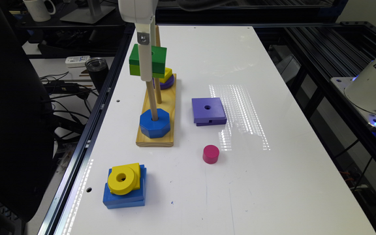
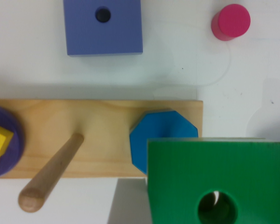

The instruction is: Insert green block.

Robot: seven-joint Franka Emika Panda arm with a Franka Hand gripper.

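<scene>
The green block (image 1: pixel 157 60), dark green over a lime layer, hangs in the air above the wooden peg base (image 1: pixel 157 138), held in my gripper (image 1: pixel 147 73). One white finger crosses its front face. It sits higher than the tip of the near peg (image 1: pixel 152 101), which carries a blue octagon (image 1: pixel 154 123) at its foot. In the wrist view the green block (image 2: pixel 177 177) looms close, covering part of the blue octagon (image 2: pixel 161 135); that peg is hidden behind it. Its centre hole (image 2: pixel 217 208) shows only a white sliver. The middle peg (image 2: pixel 51 172) stands bare.
A purple disc (image 1: pixel 167 84) with a yellow piece (image 1: pixel 167 73) sits on the far peg. A flat purple square (image 1: pixel 208 111) and a pink cylinder (image 1: pixel 211 154) lie on the white table (image 1: pixel 289 182). A yellow ring on a blue block (image 1: pixel 124 186) rests near the front.
</scene>
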